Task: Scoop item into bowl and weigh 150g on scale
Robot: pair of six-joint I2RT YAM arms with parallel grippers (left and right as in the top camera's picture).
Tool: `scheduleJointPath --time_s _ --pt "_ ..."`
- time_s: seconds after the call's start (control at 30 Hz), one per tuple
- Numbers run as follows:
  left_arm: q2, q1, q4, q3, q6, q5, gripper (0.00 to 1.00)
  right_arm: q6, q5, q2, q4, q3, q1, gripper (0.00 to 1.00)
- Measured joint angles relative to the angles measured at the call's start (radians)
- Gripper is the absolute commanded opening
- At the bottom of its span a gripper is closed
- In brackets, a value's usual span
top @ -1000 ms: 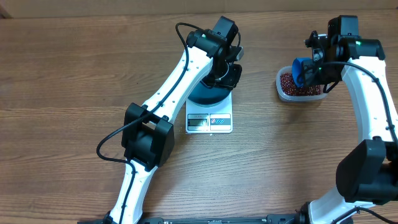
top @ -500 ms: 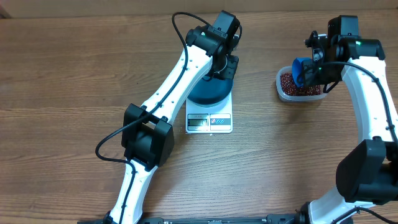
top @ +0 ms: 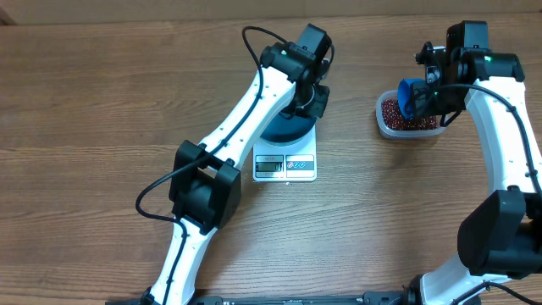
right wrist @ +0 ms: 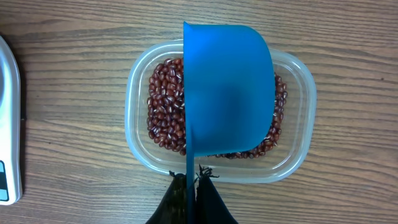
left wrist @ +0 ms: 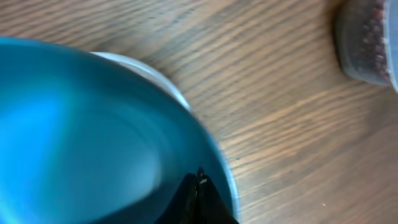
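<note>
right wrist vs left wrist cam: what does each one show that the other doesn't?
Only right wrist: the blue scoop, its handle pinched in the right gripper, held above the beans. Only left wrist: the inside of the bowl, blurred, with the left gripper shut on its rim. Both: the clear tub of beans, whole in the right wrist, just a corner in the left, and the wooden table.

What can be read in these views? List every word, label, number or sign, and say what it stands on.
Display on the scale: the display is too small to read.
Label strip beside the display: red and blue marks, too small to read.
Bowl, scoop, tub: no lettering shows.
No text can be quoted from any view.
</note>
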Motion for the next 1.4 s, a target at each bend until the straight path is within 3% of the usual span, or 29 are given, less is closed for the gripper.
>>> scheduleJointPath --time_s 0.33,0.67,0.83,1.0,1.2,1.4 --pt "0.000 -0.006 0.000 0.000 0.000 0.036 0.04 0.000 0.000 0.000 0.000 0.000 0.000 0.04" --pt "0.000 0.008 -0.021 0.014 0.000 -0.053 0.04 0.000 0.000 0.000 0.000 0.000 0.000 0.04" --pt "-0.013 0.050 -0.164 0.136 0.000 -0.054 0.05 0.000 0.000 0.000 -0.004 0.000 0.000 0.04" --pt "-0.145 0.069 -0.337 0.170 0.008 -0.067 0.04 0.000 0.000 0.000 -0.003 0.000 0.000 0.04" --pt "-0.311 -0.014 -0.515 0.188 0.007 -0.122 0.04 0.001 0.000 0.000 -0.003 0.000 0.000 0.04" --pt "-0.340 -0.105 -0.529 0.091 -0.055 -0.217 0.04 0.003 -0.001 0.000 -0.003 0.000 0.000 0.04"
